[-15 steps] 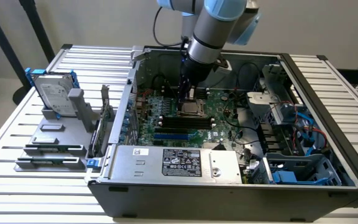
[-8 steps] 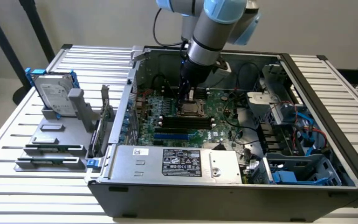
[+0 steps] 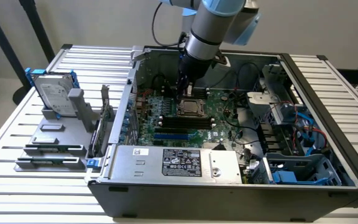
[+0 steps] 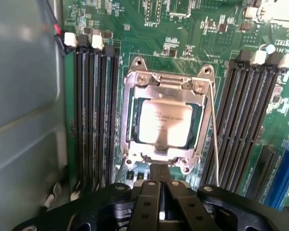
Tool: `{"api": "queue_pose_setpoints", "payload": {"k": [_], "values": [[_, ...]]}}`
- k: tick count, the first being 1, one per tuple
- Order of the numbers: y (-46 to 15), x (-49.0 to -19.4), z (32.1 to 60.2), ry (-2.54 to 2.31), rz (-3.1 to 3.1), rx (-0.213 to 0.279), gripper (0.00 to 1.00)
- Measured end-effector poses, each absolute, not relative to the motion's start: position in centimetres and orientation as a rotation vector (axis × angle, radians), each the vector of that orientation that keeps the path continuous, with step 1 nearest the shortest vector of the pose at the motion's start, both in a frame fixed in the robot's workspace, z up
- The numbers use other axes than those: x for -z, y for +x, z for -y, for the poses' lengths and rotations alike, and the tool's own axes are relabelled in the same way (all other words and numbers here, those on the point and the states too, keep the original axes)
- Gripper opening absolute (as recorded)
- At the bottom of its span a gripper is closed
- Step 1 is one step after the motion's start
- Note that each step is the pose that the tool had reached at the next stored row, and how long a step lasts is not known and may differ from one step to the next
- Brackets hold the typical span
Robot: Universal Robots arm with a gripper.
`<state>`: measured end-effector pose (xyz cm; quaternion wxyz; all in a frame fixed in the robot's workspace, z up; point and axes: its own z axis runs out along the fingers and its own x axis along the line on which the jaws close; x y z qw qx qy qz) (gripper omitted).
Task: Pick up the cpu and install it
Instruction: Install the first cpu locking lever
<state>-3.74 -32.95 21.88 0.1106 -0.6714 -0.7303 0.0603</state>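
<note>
Inside the open computer case (image 3: 229, 200) on the slatted desk (image 3: 36, 196), I see the arm (image 3: 211, 28) reaching down over the green board (image 3: 223, 116). My pincer (image 3: 186, 93) hangs just above the socket (image 3: 180, 112) near the middle of the board. On the wrist camera the pincer (image 4: 160, 169) is pressed together, its two black fingers (image 4: 153, 187) meeting with nothing between them. The cpu (image 4: 164, 124) lies flat in the socket, silver top up, ringed by the metal frame (image 4: 130, 120) and apart from the fingertips. A thin wire lever (image 4: 213, 139) runs along one side of the frame. Black memory slots (image 4: 94, 110) flank the socket on both sides. On the exterior view's left, outside the case, a hard drive (image 3: 50, 95) in a blue bracket stands upright on a grey rack (image 3: 79, 116), with two memory sticks (image 3: 53, 150) lying nearer the camera.
</note>
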Motion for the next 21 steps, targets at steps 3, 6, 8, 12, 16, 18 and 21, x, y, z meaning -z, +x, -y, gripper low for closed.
{"api": "queue_pose_setpoints", "payload": {"k": [3, 6, 8, 12, 16, 18, 21], "values": [[-4.6, -22.4, 33.0, -1.964, 2.14, -0.159, 0.11], [-5.4, -22.9, 33.0, -1.956, 2.134, -0.141, 0.11], [-5.9, -23.1, 33.0, -1.952, 2.13, -0.131, 0.11], [-6.6, -23.4, 33.0, -1.952, 2.121, -0.119, 0.11], [-7.1, -23.4, 33.0, -1.963, 2.11, -0.117, 0.11], [-7.5, -23.4, 32.9, -1.965, 2.108, -0.116, 0.11], [-7.5, -23.4, 32.9, -1.966, 2.108, -0.118, 0.11]]}}
